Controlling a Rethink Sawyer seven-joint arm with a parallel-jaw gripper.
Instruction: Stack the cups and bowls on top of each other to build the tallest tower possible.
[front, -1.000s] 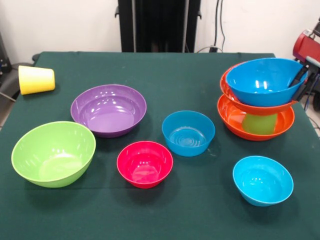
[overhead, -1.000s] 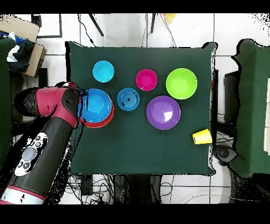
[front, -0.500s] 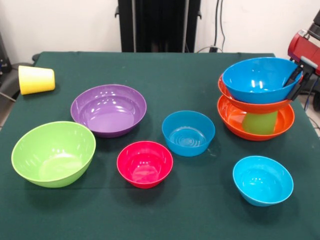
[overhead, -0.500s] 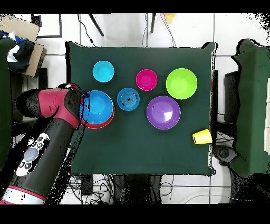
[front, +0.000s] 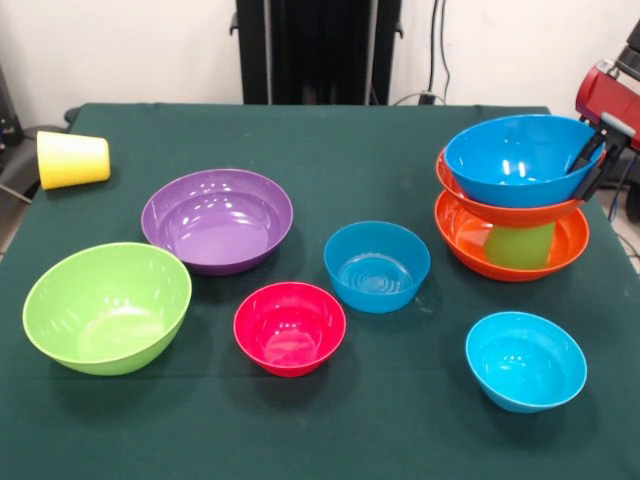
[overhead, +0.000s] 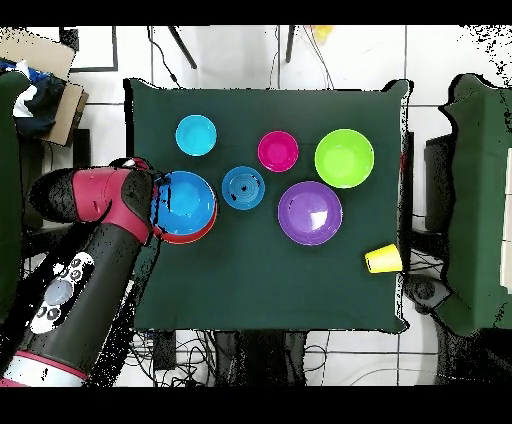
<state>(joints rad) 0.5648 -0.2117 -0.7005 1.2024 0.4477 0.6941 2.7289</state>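
Observation:
At the right of the front view stands the tower: a lower orange bowl (front: 458, 238) holds a light green cup (front: 520, 245). An upper orange bowl (front: 500, 213) rests on that cup, and a large blue bowl (front: 515, 160) sits in it. My gripper (front: 590, 165) is shut on that blue bowl's right rim, one finger inside and one outside. From overhead, the gripper (overhead: 155, 198) sits at the left edge of the blue bowl (overhead: 187, 200). A yellow cup (front: 72, 159) lies on its side at the far left.
Loose on the green cloth are a purple bowl (front: 217, 218), a lime green bowl (front: 107, 306), a pink-red bowl (front: 289, 327), a mid-size blue bowl (front: 376, 265) and a small cyan bowl (front: 525, 360). The tower stands close to the table's right edge.
Over the first half second the gripper and blue bowl shifted slightly up and left in the front view, and the top bowls sit more level. Nothing has moved since.

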